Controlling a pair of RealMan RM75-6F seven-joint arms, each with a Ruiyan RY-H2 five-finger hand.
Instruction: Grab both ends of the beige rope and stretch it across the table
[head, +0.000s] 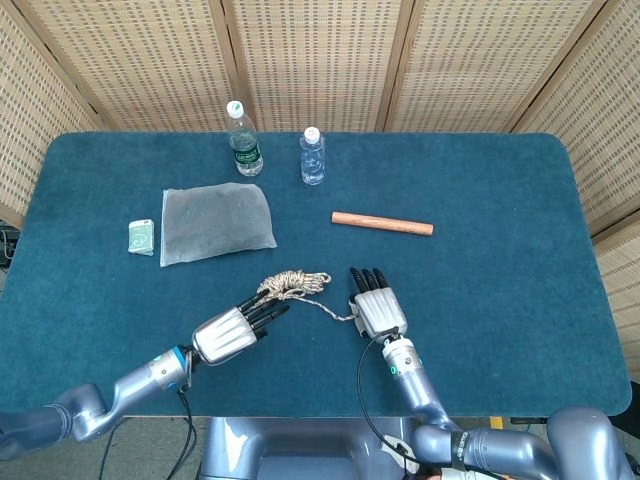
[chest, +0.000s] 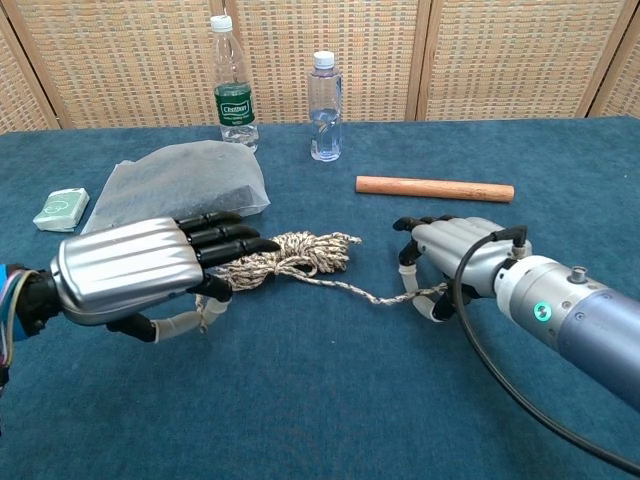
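The beige rope (head: 293, 284) (chest: 300, 250) lies in a loose coil at the table's middle front. One strand runs from the coil to my right hand (head: 378, 308) (chest: 455, 262), which pinches that rope end between thumb and a finger, palm down on the cloth. My left hand (head: 232, 330) (chest: 130, 270) hovers at the coil's left side with fingers stretched out straight over the rope's left end. Its thumb hangs below and the rope's left end is gripped between it and the fingers. The rope's left end is partly hidden under those fingers.
A wooden stick (head: 382, 223) lies beyond the right hand. A clear plastic bag (head: 215, 222) and a small green packet (head: 142, 237) sit at the left. Two water bottles (head: 243, 140) (head: 312, 156) stand at the back.
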